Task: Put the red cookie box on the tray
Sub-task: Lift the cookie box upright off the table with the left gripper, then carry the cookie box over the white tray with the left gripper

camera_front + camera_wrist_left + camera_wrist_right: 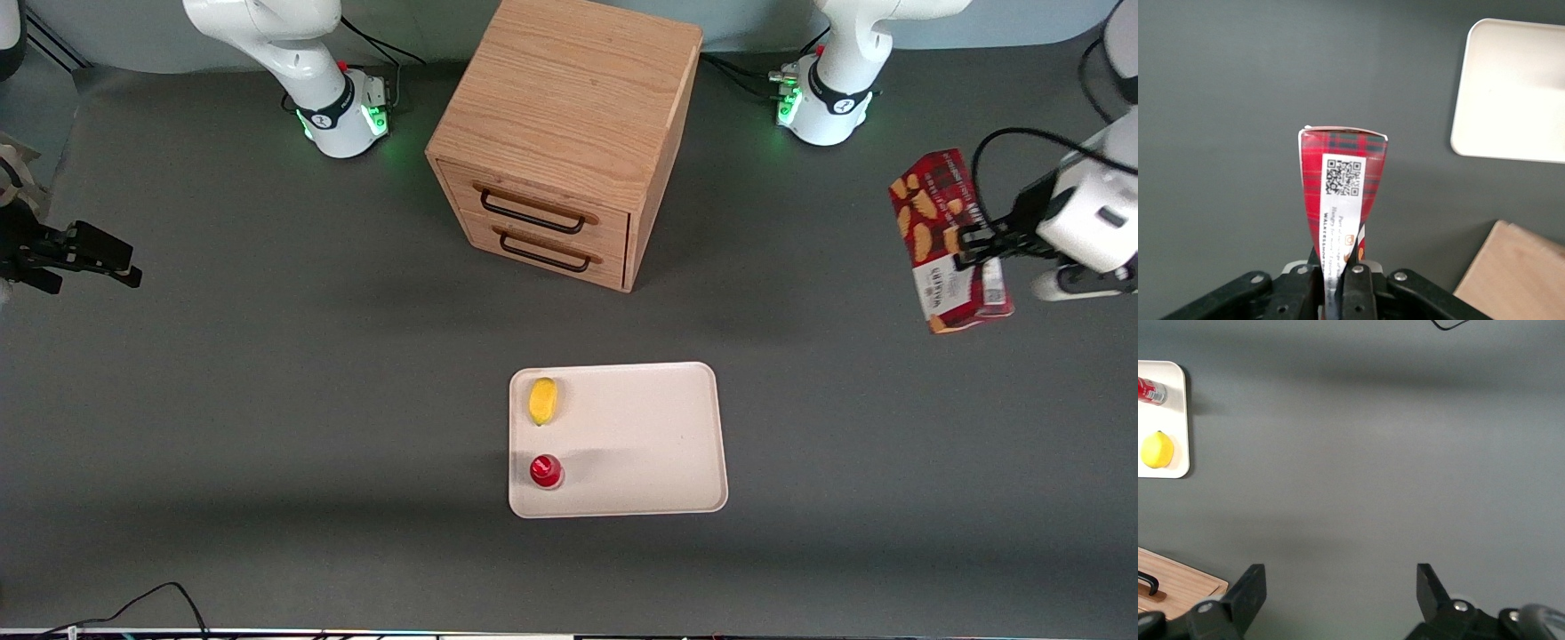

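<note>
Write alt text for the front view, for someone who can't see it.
The gripper holds the red cookie box in the air at the working arm's end of the table. The tray, mid-table, nearer the camera than a wooden drawer cabinet, carries a lemon and a small red can.

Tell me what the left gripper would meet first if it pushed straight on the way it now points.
Probably bare table. The gripper, shut on the red cookie box, points down at empty surface; the tray lies off to the side, though depth is uncertain.
</note>
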Tool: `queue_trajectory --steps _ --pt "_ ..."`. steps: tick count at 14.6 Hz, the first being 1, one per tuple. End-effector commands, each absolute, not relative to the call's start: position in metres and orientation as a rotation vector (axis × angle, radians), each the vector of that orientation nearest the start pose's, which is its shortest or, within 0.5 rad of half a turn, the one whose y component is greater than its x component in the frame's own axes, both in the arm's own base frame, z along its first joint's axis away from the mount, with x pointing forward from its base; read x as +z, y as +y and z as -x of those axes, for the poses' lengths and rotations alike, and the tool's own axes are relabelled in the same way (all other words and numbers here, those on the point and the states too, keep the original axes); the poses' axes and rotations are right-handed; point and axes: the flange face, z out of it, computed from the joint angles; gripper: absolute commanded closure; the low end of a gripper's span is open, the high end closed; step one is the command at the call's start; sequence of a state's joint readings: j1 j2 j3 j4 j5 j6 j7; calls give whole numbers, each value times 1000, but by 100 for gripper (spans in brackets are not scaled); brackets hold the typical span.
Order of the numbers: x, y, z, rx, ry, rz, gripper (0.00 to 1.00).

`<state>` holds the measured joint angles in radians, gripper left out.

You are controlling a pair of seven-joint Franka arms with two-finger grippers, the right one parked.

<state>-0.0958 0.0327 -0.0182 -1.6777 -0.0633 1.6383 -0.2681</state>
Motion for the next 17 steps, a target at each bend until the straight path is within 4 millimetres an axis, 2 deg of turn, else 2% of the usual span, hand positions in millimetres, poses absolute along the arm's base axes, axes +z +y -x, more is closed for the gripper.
queue_trajectory --steps 1,3,4,5,7,8,10,13,17 --pt "535 -152 -607 185 -468 3146 100" --pt "522 -204 -629 192 -570 3152 100" --pt "505 -228 -637 198 -601 3150 100" --pt "492 -251 -645 143 -621 3158 100" --pt "453 -292 -655 54 -644 3176 100" --pt "429 -302 -663 -1 -626 3175 100" --pt "386 -309 -677 -89 -595 3165 100" --pt "341 -325 -685 -182 -540 3181 100" --pt "286 -329 -686 -249 -551 3149 100"
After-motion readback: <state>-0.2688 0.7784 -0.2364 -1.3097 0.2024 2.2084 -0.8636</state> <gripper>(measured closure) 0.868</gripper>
